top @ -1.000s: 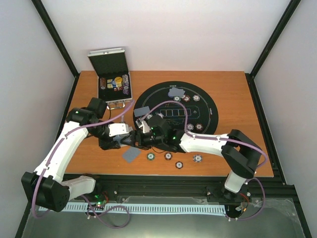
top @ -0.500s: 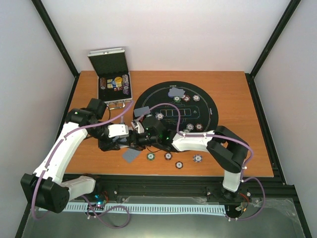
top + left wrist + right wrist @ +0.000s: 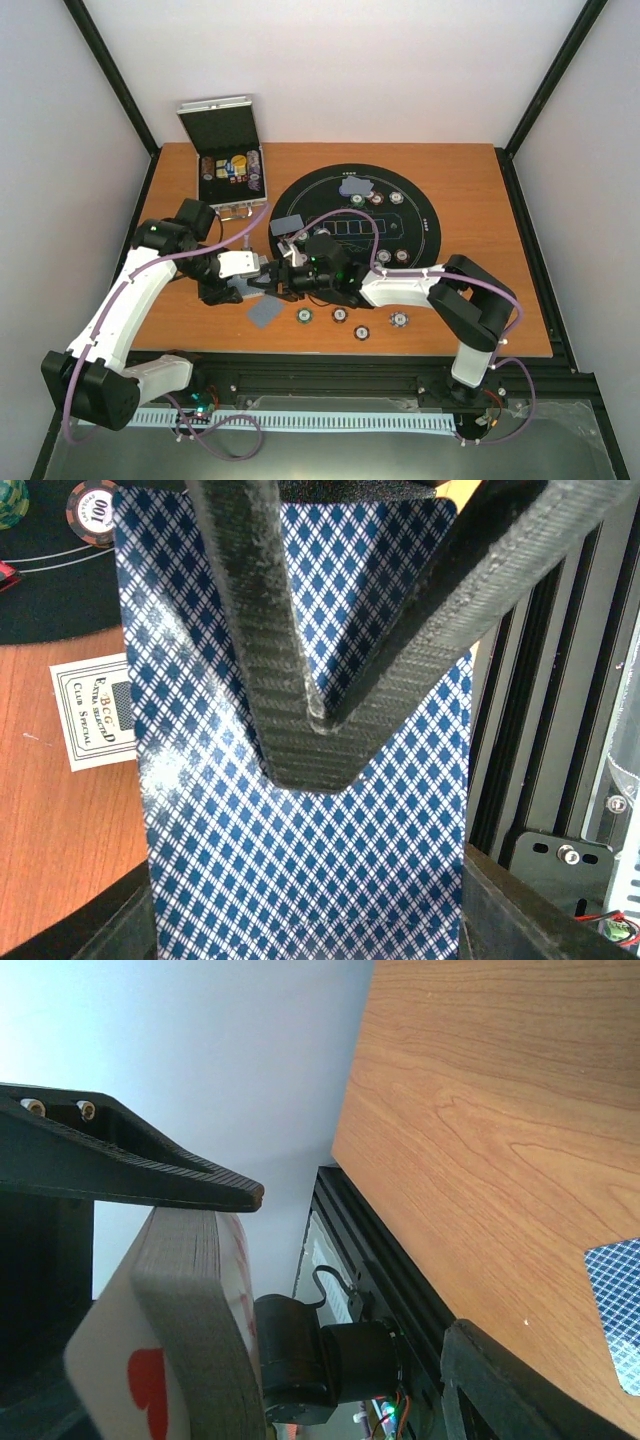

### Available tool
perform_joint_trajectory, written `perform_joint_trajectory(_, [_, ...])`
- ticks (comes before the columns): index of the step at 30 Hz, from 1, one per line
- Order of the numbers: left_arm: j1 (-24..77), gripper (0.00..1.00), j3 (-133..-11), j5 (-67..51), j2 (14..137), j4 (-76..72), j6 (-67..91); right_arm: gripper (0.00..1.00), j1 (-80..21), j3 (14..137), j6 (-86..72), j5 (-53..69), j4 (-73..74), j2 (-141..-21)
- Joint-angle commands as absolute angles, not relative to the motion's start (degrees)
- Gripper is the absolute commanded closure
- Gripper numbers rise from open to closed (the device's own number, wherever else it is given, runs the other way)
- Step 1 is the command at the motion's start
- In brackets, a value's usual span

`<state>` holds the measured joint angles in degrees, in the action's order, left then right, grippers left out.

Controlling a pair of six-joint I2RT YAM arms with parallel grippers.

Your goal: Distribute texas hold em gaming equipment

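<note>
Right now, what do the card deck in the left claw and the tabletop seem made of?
Playing-card deck: coated paper or plastic, semi-gloss; a pale sheen crosses its blue diamond back. Tabletop: wood or wood-look laminate, smooth satin finish; reddish grain lines show, which one is unclear.

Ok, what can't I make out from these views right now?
Top view: the right arm hides the deck and how the jaws meet it.
Left wrist: a black finger covers the top card in its middle.
Right wrist: the bottom card is cut off by the edge; rank unreadable.
Top view: case contents too small.
</note>
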<state>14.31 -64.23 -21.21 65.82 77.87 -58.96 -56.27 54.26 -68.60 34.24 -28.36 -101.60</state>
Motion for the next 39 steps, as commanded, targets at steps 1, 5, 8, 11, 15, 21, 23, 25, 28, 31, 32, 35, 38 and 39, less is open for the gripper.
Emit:
perform_joint_trajectory(1, [14.23, 0.99, -66.01, -22.92, 64.42, 78.84, -59.85, 0.35, -55.54, 53.51, -67.99, 33.14, -26.57, -100.09])
perform_joint_trajectory(5, [14.24, 0.99, -65.79, -22.70, 64.45, 78.59, -59.71, 0.35, -55.55, 55.66, -66.10, 33.45, -23.41, -97.89])
perform_joint_trajectory(8, [14.24, 0.99, -65.57, -22.50, 64.45, 78.33, -59.75, 0.34, -55.55, 56.81, -64.65, 33.41, -20.36, -95.91])
perform_joint_trajectory(11, [14.24, 0.99, -65.40, -22.41, 64.51, 78.22, -59.77, 0.34, -55.55, 57.16, -64.10, 33.49, -19.02, -94.35])
perform_joint_trajectory(15, [14.24, 0.99, -65.26, -22.41, 64.68, 78.10, -59.67, 0.37, -55.50, 57.22, -63.81, 33.40, -18.45, -93.28])
perform_joint_trajectory(21, [14.24, 0.99, -65.30, -22.21, 64.79, 78.05, -59.68, 0.60, -55.54, 57.28, -63.37, 33.23, -17.14, -92.67])
perform_joint_trajectory(23, [14.24, 0.99, -65.26, -22.15, 64.78, 78.01, -59.60, 0.70, -55.53, 57.34, -62.71, 32.93, -15.42, -92.29])
perform_joint_trajectory(25, [14.24, 0.99, -65.22, -22.06, 64.86, 78.00, -59.59, 0.77, -55.38, 57.10, -62.47, 32.80, -14.84, -91.77])
perform_joint_trajectory(28, [14.25, 0.99, -65.14, -21.85, 65.04, 77.93, -59.53, 0.87, -54.91, 56.43, -62.18, 32.56, -13.71, -90.58])
perform_joint_trajectory(31, [14.24, 0.99, -65.00, -21.80, 65.08, 77.72, -59.50, 0.96, -54.23, 55.78, -61.62, 32.41, -12.45, -89.20])
perform_joint_trajectory(32, [14.24, 0.99, -64.96, -21.75, 65.11, 77.73, -59.50, 0.97, -53.96, 55.44, -61.49, 32.34, -12.07, -88.58])
perform_joint_trajectory(35, [14.24, 0.99, -64.79, -21.58, 65.07, 77.53, -59.52, 0.97, -53.09, 54.39, -61.14, 32.43, -11.07, -86.97])
perform_joint_trajectory(38, [14.24, 0.99, -64.66, -21.36, 64.95, 77.52, -59.57, 0.97, -51.72, 52.61, -60.53, 32.34, -9.44, -84.73])
perform_joint_trajectory(39, [14.24, 0.99, -64.61, -21.35, 64.87, 77.39, -59.59, 0.97, -51.09, 51.66, -60.41, 32.39, -9.07, -83.75])
